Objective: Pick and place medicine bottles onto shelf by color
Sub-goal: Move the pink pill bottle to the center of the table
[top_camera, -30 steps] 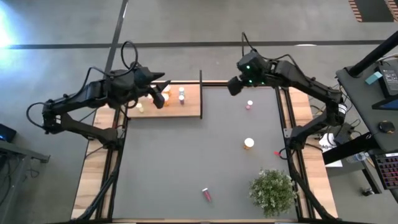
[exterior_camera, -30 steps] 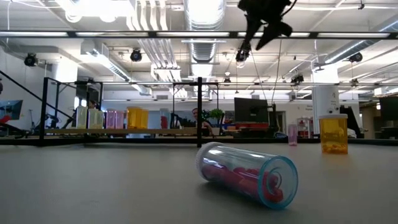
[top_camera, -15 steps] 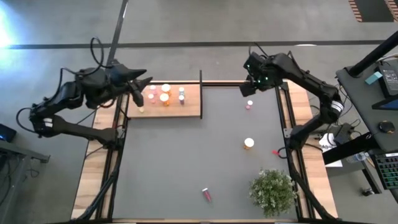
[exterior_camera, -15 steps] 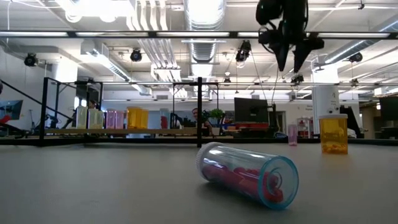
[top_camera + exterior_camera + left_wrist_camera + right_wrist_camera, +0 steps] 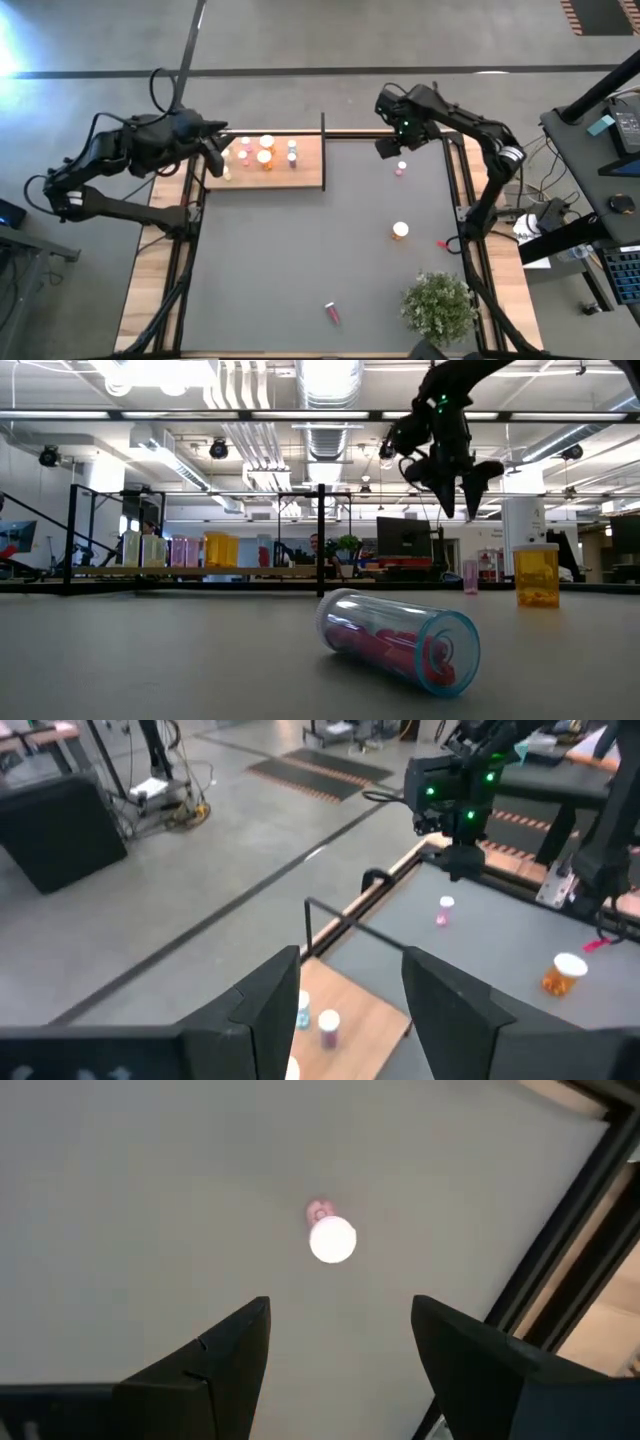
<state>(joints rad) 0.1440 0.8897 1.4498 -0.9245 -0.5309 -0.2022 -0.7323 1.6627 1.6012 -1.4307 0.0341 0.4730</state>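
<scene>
The light-wood shelf [image 5: 300,172] lies at the table's far left with several white-capped bottles [image 5: 265,150] standing on it; they also show in the low view [image 5: 200,550]. My left gripper [image 5: 214,156] is open and empty at the shelf's left end. My right gripper [image 5: 390,146] is open, pointing down above a small pink bottle [image 5: 401,168] that stands on the table; the bottle shows white-capped in the right wrist view [image 5: 332,1238]. An orange bottle [image 5: 400,230] stands mid-right. A clear light-blue bottle [image 5: 400,640] with red pills in it lies on its side near the front edge.
A bushy green plant [image 5: 438,306] stands at the near right. A thin dark upright post [image 5: 323,150] stands at the shelf's right end. A small red bit [image 5: 445,244] lies by the right edge. Bare grey tabletop [image 5: 290,250] fills the middle.
My left gripper has drawn back from over the shelf toward the table's left edge. My right gripper has come down toward the small pink bottle and turned until its fingers point down.
</scene>
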